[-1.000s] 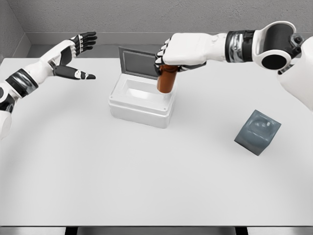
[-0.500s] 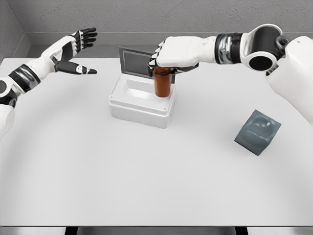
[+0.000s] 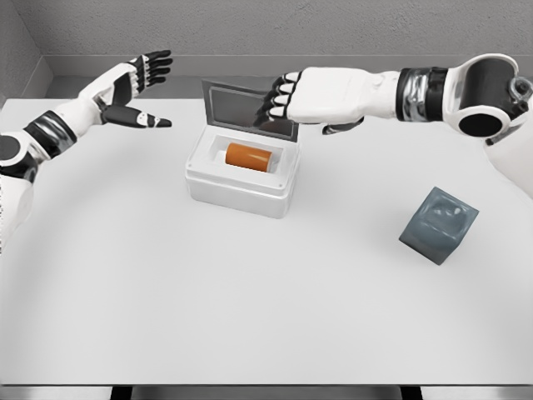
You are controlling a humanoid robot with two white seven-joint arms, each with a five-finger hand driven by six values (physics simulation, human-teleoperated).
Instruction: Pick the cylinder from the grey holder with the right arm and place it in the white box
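An orange-brown cylinder (image 3: 250, 156) lies on its side inside the white box (image 3: 241, 185), whose grey lid (image 3: 241, 107) stands open at the back. My right hand (image 3: 291, 102) hovers just above the box's rear right corner, fingers relaxed and holding nothing. The grey holder (image 3: 438, 224) sits tilted on the table at the right, its hollow bare. My left hand (image 3: 133, 92) is raised at the far left, fingers spread, well away from the box.
The white table (image 3: 250, 308) stretches wide in front of the box and holder. A grey wall runs along the back, close behind the box lid.
The cylinder left my right hand and now lies flat in the box. The right hand opened and lifted slightly. The left arm barely shifted.
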